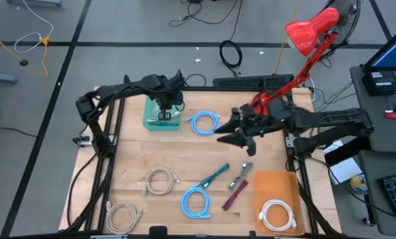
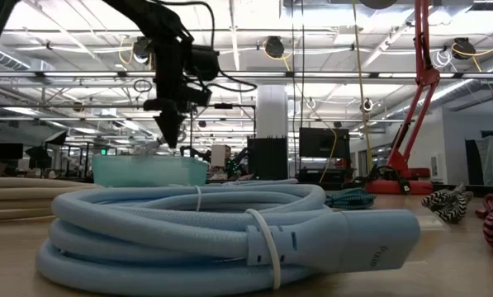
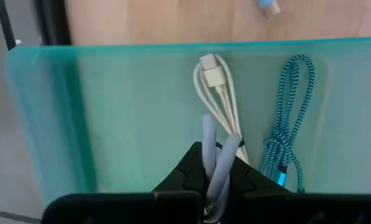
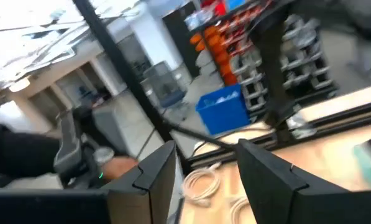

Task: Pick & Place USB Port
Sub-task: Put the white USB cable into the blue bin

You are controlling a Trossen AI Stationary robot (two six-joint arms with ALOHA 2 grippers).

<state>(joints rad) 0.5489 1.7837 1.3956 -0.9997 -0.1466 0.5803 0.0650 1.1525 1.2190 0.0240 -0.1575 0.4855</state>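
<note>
No legible text, labels or nos. except faint print on light blue cable's plug

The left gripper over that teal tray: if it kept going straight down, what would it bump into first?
Probably the translucent teal plastic tray floor. The left gripper, shut on a pale grey-blue cable, points into it, beside a coiled white USB cable and a blue braided cable.

Red desk lamp (image 1: pixel 308 34), keyboard (image 1: pixel 241 82)

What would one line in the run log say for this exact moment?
left gripper: shut on pale grey-blue cable, over teal tray | tray also holds blue braided cable | right gripper: open, empty, above table middle
</note>
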